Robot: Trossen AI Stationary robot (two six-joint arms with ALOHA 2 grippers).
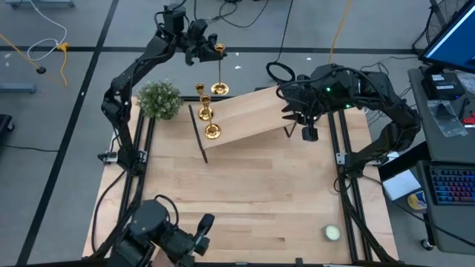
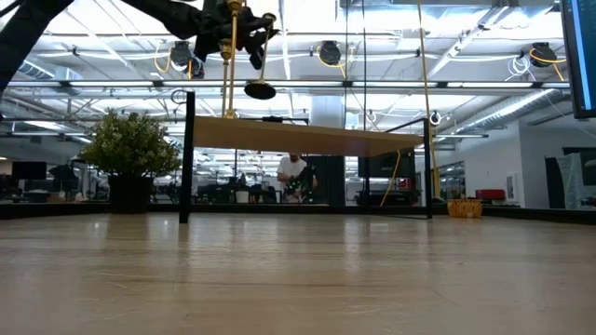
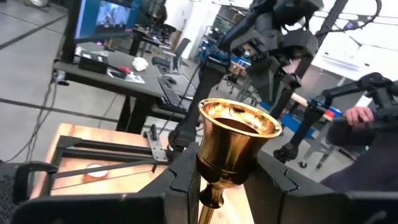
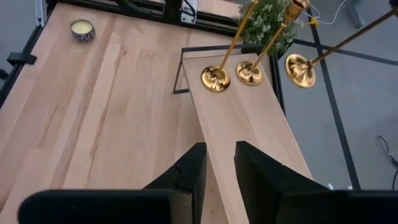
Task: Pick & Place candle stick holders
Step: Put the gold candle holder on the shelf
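Over the raised shelf's far edge: left gripper (image 1: 208,50) holds one gold candle stick holder (image 1: 220,70) aloft, about 12 o'clock on the table in the high view.
Grip: in the left wrist view both dark fingers (image 3: 186,177) press the stem just under the top cup (image 3: 239,134); closed on it.
Carried holder: hangs roughly upright, round base (image 1: 220,88) lowest; in the low view the base (image 2: 260,90) is clear of the shelf top.
Shelf: pale wooden shelf (image 1: 252,115) on thin black legs, standing at the table's far side.
Other holders: two more gold candlesticks already stand on the shelf's 9 o'clock end, one (image 1: 201,99) just behind the other (image 1: 211,122), near each other.
Right gripper: right gripper (image 1: 300,113) waits over the shelf's 3 o'clock end; its fingers (image 4: 186,171) stand slightly apart with nothing between them.
Surroundings: small potted plant (image 1: 159,99) at 10 o'clock; a tealight (image 1: 332,233) at 5 o'clock near the table's corner; a person (image 2: 292,174) far off in the room.
Step in hand (judgement): the place leg for the third holder, carried toward the shelf, not yet set down.
Next move calls for: bringing the base over bare wood beside the standing pair, lowering it level until it seats, then opening the fingers.
Watch: a tilted base or a brush against the neighbours could topple these slim pieces.
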